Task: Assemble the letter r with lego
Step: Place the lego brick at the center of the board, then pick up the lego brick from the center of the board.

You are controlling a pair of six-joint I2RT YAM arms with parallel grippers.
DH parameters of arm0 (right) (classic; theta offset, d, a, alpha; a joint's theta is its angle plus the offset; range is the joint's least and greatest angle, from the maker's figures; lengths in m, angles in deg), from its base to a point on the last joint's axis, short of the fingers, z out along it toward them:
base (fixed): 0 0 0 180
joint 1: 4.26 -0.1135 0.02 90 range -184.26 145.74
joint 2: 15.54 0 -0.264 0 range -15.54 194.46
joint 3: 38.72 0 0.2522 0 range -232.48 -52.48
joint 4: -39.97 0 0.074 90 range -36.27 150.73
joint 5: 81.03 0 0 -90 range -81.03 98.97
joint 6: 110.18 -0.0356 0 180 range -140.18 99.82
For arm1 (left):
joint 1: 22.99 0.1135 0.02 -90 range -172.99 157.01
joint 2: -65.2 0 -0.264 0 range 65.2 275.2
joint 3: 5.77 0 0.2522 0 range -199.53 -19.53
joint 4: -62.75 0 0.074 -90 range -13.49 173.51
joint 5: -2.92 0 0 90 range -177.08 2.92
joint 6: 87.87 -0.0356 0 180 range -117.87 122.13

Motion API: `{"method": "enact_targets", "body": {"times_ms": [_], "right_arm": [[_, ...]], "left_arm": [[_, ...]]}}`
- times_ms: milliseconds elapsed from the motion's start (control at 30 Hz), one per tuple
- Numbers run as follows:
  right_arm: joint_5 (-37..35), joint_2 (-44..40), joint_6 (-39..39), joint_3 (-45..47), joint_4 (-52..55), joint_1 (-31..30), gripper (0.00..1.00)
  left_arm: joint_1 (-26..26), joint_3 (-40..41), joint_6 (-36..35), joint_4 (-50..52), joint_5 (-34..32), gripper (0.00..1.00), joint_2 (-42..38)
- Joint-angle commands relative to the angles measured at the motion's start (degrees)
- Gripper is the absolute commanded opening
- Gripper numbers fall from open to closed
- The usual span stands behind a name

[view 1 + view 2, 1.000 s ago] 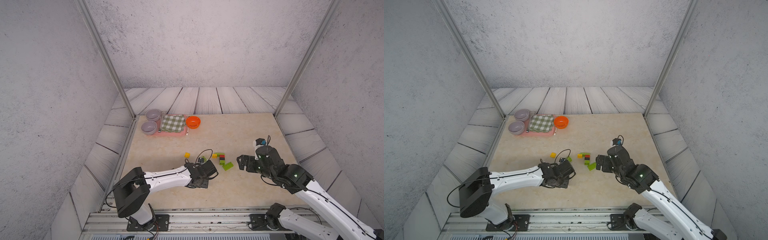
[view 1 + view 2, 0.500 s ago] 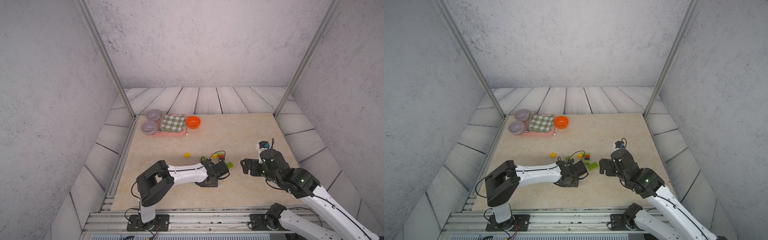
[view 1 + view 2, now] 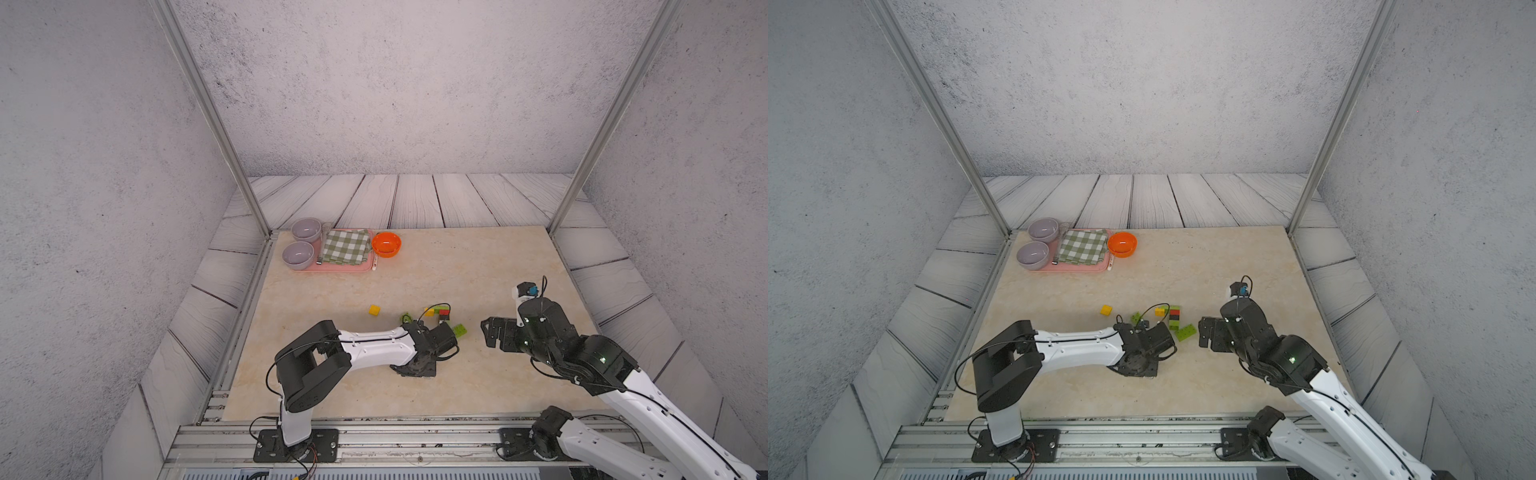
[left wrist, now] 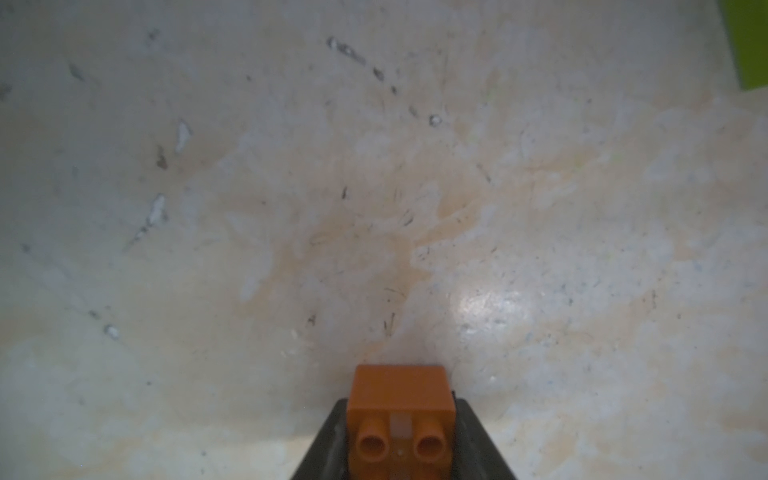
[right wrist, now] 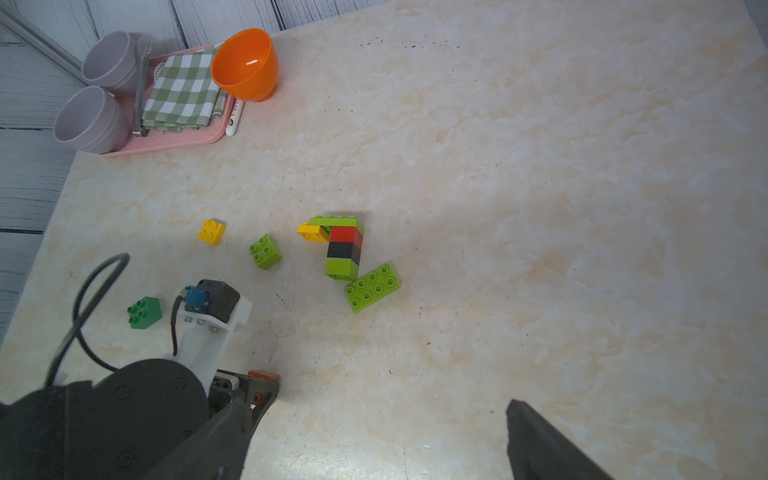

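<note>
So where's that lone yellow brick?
In both top views the yellow brick lies alone on the table, left of the small lime brick and the stacked bricks.

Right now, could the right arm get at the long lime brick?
Probably yes. The right hand is open and faces the long lime brick across bare table; the left arm sits just beyond it, so space is tight.

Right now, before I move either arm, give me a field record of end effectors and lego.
left end effector: small orange-brown studded plastic brick between its jaws, grip unclear
right end effector: open, empty
build: column of lime, red, black, lime bricks
loose: long lime brick, small lime brick, yellow brick, dark green brick
</note>
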Motion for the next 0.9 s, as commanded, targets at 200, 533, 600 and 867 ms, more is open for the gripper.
{"method": "enact_targets", "body": {"times_ms": [200, 533, 600, 867], "right_arm": [[-1.79, -4.04, 3.86, 1.32, -1.22, 0.03, 0.99], [18.32, 14.08, 13.46, -4.13, -4.76, -1.24, 0.96], [17.49, 17.83, 12.95, -6.08, -5.33, -2.90, 0.98], [14.35, 32.16, 11.69, -17.10, -11.87, -13.02, 1.00]], "left_arm": [[-0.20, 1.43, -6.37, 0.94, -9.20, 0.88, -17.20], [10.93, 11.70, -11.07, 5.86, -11.98, 0.82, -35.83], [16.75, 15.72, -8.29, 7.62, -10.44, 0.79, -38.33], [31.47, 25.20, 0.18, 5.19, -5.60, 0.74, -37.68]]}}
